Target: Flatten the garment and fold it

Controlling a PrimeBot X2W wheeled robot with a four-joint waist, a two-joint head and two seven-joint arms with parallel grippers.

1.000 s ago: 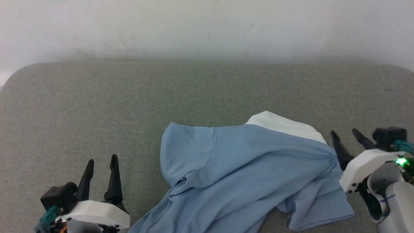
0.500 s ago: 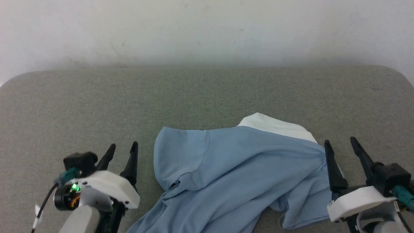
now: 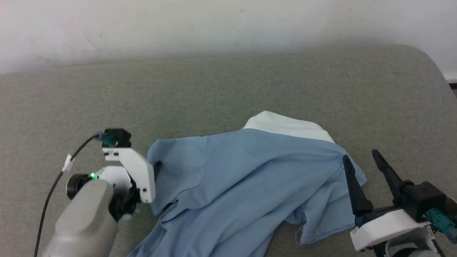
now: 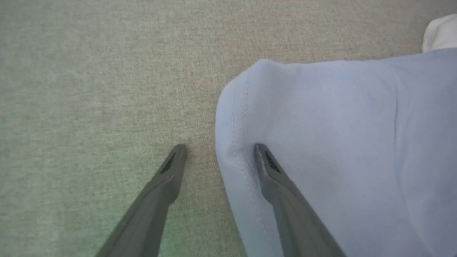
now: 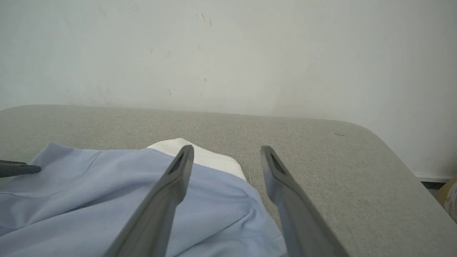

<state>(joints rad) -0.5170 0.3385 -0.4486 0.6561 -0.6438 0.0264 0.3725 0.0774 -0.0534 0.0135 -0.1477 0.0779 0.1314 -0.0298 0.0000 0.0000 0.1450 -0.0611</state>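
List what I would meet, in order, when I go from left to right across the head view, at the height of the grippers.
black cable → left gripper → garment → right gripper

Grey-green woven pad [image 3: 228,89], rounded at the far corner beyond the right claw [image 3: 360,157]. Carries a single thing: a light blue garment [image 3: 250,178], crumpled and creased, spread between the two claws. At the left claw [image 4: 219,150], hemmed edge of blue fabric between the spread fingers, with one finger over the garment and the other over bare pad. Same at the right claw. White collar [image 3: 285,125] just ahead of the right claw, toward its inner side. Bare weave everywhere farther out.
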